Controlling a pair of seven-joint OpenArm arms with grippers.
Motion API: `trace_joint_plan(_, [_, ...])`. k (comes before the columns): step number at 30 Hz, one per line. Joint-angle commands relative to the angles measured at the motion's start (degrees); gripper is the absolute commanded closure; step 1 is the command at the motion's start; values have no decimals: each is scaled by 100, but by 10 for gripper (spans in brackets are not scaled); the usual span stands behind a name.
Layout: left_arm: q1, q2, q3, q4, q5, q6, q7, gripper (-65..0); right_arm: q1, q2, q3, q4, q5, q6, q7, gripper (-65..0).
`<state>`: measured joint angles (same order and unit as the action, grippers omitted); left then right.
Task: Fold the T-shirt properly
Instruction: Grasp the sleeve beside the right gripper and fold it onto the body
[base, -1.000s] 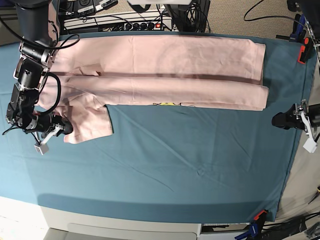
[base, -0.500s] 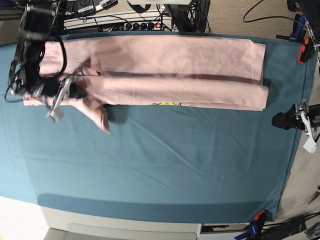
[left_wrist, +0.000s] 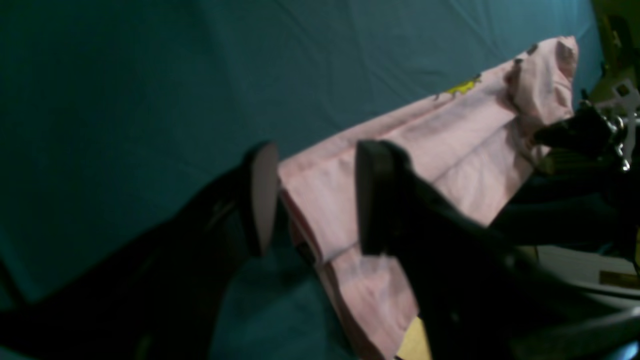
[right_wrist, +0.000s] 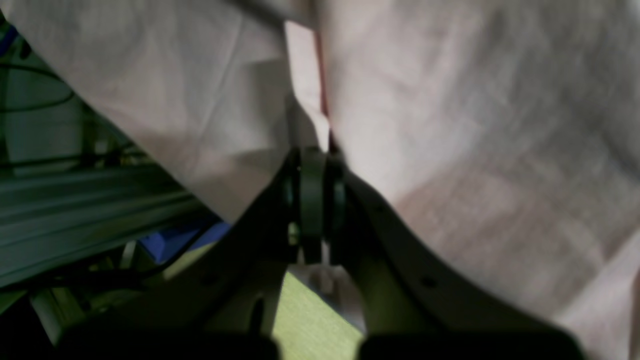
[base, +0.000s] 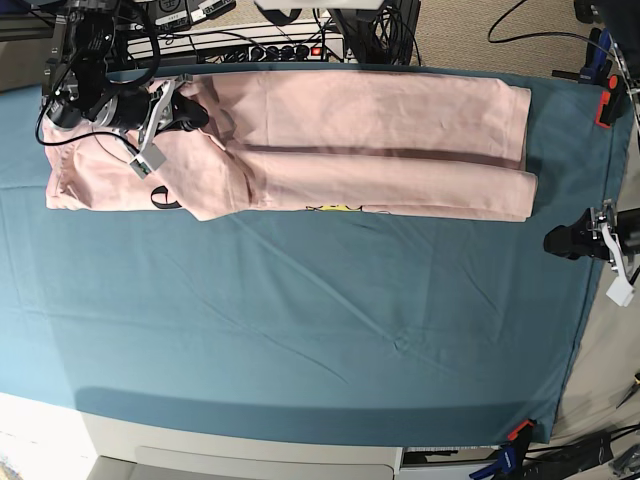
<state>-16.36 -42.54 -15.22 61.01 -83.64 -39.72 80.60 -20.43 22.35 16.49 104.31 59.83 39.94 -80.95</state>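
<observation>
The pale pink T-shirt lies as a long folded strip across the back of the teal table cloth. A bit of black lettering and a yellow graphic peek out along its near edge. My right gripper is over the shirt's left end, shut on a pinch of pink fabric; in the right wrist view its jaws are pressed together on the cloth. My left gripper hovers open at the right edge, just off the shirt's hem end, holding nothing.
A power strip and cables run behind the table's back edge. Orange clamps hold the cloth at the right back and the front right corner. The white table front shows below the cloth.
My right gripper has carried the sleeve from the near left up and back over the shirt's body, so that the left end now lies folded over. The left arm has not moved.
</observation>
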Motion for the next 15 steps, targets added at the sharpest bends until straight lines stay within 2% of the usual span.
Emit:
trace_joint_plan(1, [-127,-160,-55,72,-136,-28,-60,-270,-9,83,44,98,98,6,95,0])
trace_joint_plan(6, [-127,-162,-55,72,-136,-28,-60,-271,-57,85,44,98,103,6,95,0])
trace_joint_plan(7, [-127,-162,-55,72,-136,-28,-60,-270,-72,85,44,98,101,6,95,-18])
trace_joint_plan(9, [-127,-162,-55,72,-136,-28,-60,-271,-157,90,44,98,107,6,95,-143])
trace_joint_plan(10, [-127,-162,-55,72,-136,-28,-60,-271,-219,105,42,98,140,6,95,-170])
trace_joint_plan(13, [-127,-164,-55,72,-136,-28,-60,-271,-422,201,42,98,404,6,95,-175])
trace_joint_plan(15, [-127,-164,-55,72,-136,-28,-60,-271,-546,321,44,98,944,6,95,-175])
